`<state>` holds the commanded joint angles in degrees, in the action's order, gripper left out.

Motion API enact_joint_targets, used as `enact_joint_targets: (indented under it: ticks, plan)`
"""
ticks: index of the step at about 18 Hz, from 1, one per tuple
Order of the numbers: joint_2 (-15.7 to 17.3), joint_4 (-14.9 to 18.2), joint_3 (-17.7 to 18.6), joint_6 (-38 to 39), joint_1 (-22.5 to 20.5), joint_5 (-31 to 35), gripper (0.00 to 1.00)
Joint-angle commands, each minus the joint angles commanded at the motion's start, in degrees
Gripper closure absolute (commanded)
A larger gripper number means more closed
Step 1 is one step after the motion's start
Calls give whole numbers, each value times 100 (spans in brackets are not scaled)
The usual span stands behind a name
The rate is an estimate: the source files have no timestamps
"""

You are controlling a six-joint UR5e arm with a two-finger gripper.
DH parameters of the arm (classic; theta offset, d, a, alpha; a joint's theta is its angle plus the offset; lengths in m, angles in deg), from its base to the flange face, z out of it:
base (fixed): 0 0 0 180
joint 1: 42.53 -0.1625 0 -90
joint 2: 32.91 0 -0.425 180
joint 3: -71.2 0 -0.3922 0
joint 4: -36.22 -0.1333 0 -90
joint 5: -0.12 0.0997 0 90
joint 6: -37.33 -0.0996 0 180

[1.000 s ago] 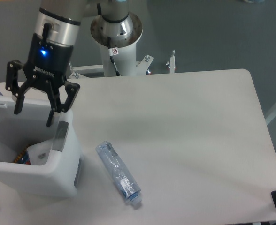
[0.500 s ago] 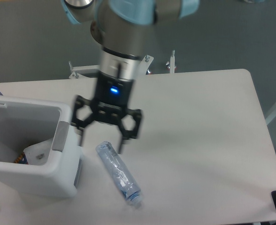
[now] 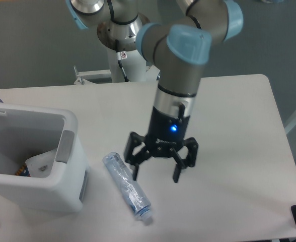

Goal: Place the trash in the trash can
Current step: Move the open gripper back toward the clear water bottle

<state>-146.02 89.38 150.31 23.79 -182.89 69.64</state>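
Spread wide and holding nothing, the tool (image 3: 157,174) hangs over the table (image 3: 228,151) with its dark fingers (image 3: 135,170) pointing down, a blue light glowing on its black body. Its left-hand finger in the picture appears just beside the upper half of the crushed plastic bottle (image 3: 127,188), though whether it touches the bottle cannot be told.

Nearest the camera, the bottle lies flat on the table, clear and bluish, running on a slant from upper left to lower right, with its neck end toward the front edge of the table. A pale label shows on its lower half. It lies between the tool and the trash can (image 3: 62,184), just beside the can's near right corner but apart from it.

The trash can stands at the left of the table, a boxy white bin with rounded corners and a thick rim, open at the top. A grey handle tab (image 3: 65,147) sits on its right-hand rim. Inside, low against the near wall, rests the crumpled white packet (image 3: 41,162), and a small bit of a colourful wrapper (image 3: 22,170) peeks out to its left.

Farther back, the arm (image 3: 180,75) rises from the tool in grey segments with light blue joint caps, bending toward its round base (image 3: 120,33) beyond the far edge of the table.
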Motion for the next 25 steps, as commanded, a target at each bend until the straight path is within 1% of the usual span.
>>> enact_joint_targets:
  ticks: [1,2,6,7,8,9,11,13,16,22,25]
  plan:
    - [-79,193,-96,0,0,53,0]
    - [-158,464,-254,0,0,114,0]
    - [-720,1835,-1167,17,17,448,0]
    - [-843,2134,-1370,18,26,527,0]
    - [-957,2372,-1511,9,35,597,0]
    - [-1054,2505,-1626,17,44,668,0]
    - [-1248,2594,-1793,35,140,852,0]
    - [-1493,2594,-1925,227,254,1063,0]
    - [-1740,2594,-1952,334,448,1345,0]
    - [-2022,2585,-2022,448,597,1363,0]
    - [-2110,2559,-2022,798,650,1441,0]
